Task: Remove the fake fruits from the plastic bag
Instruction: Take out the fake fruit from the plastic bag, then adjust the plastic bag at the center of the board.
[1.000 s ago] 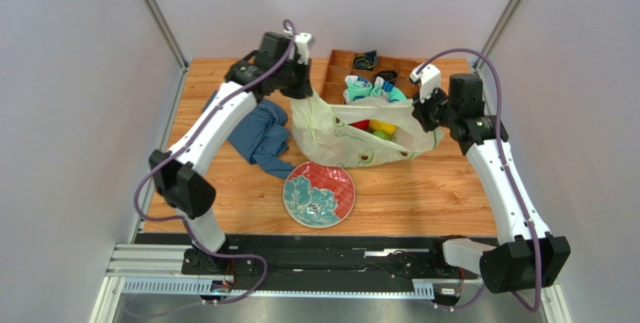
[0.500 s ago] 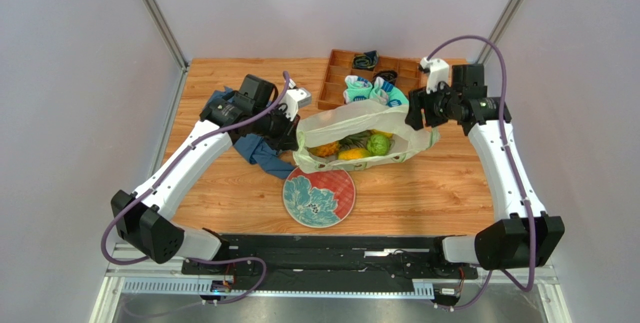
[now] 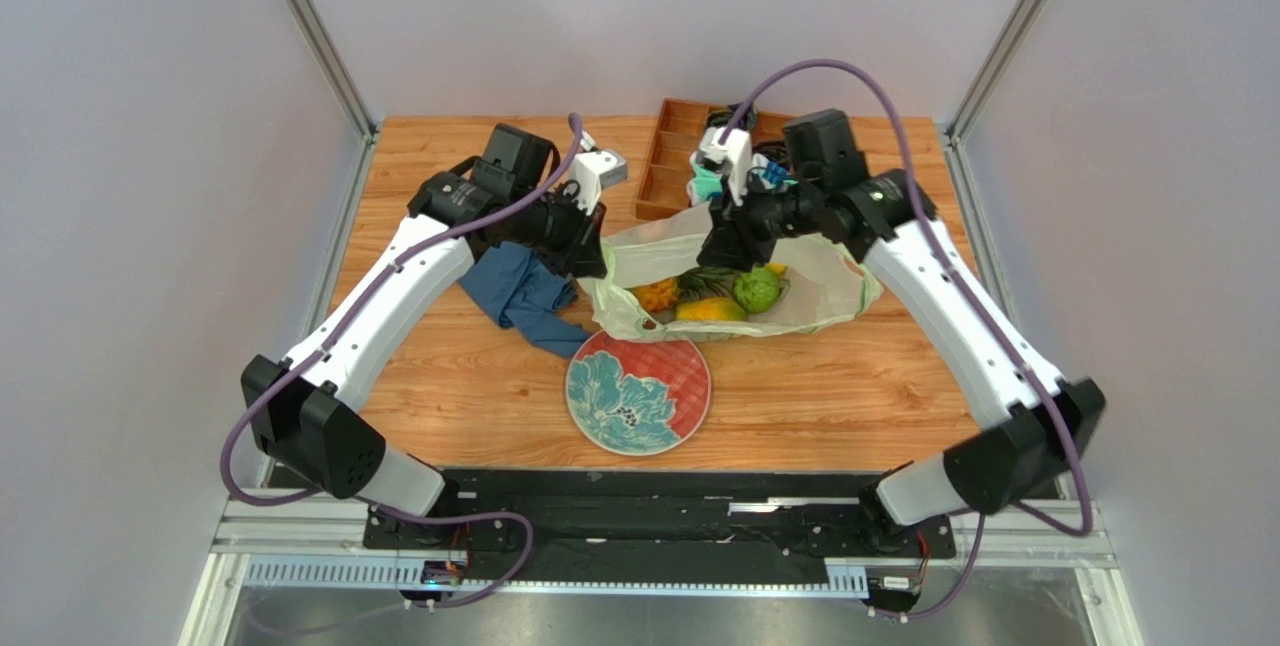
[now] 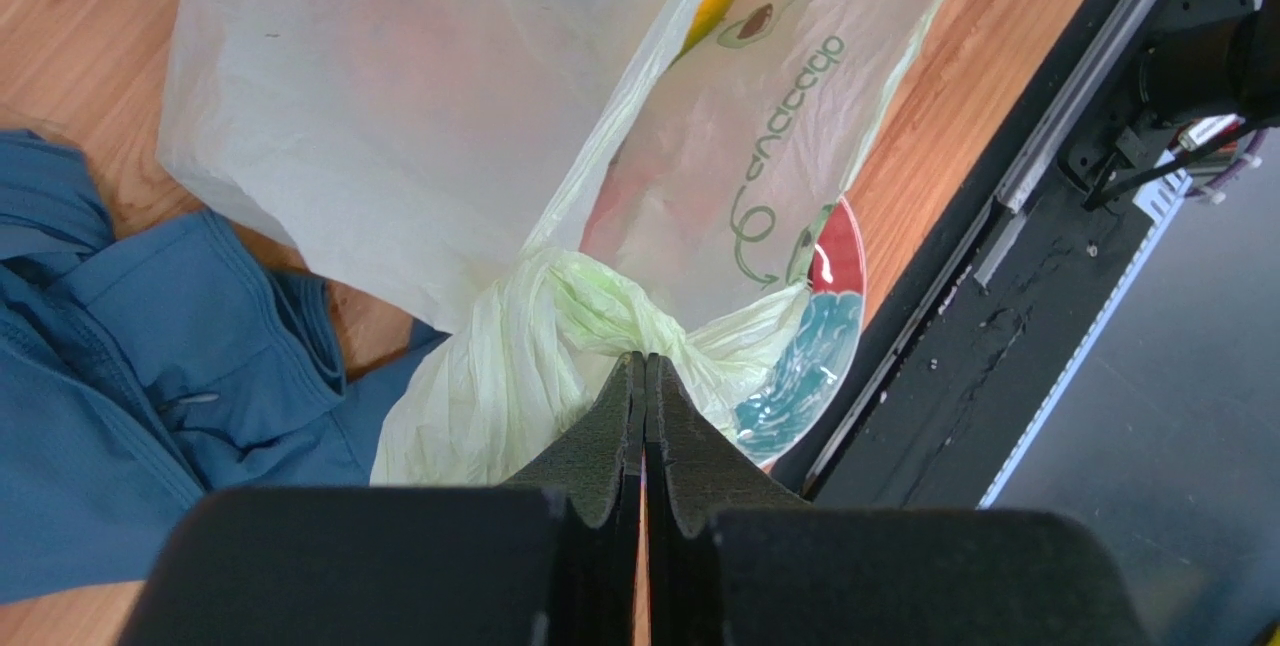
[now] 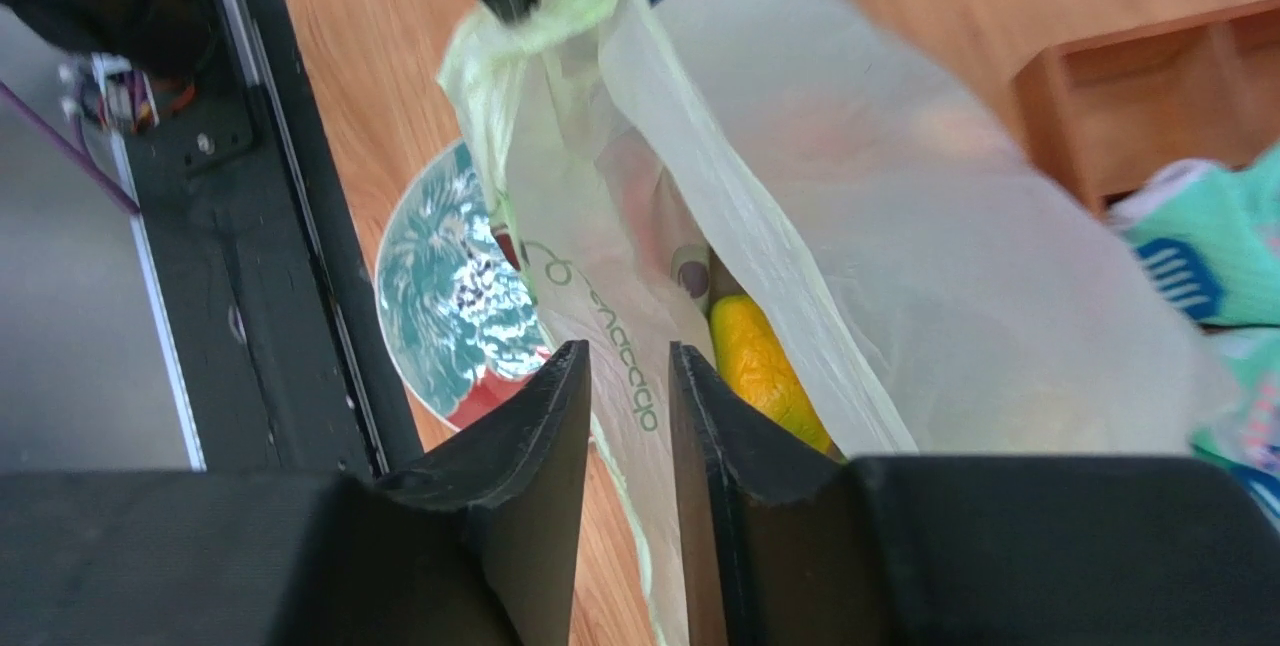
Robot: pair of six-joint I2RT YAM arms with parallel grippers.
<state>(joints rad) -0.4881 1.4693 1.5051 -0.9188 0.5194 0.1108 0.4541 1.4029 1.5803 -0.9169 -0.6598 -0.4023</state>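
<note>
The plastic bag was kept pinched by the left gripper. The right gripper, narrowly parted, had been moved from its edge over the exposed, reachable fake fruits.

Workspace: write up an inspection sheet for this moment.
Surface: wooden table, no damage seen.
Job's things: plastic bag lying open; pineapple, mango, green bumpy fruit inside.
Clutter: blue cloth, flowered plate, wooden tray, socks.
Grippers: left gripper shut on bag handle; right gripper at bag mouth, jaws slightly apart and empty.
Cables: purple cable along each arm.
Surroundings: grey walls, black rail.
</note>
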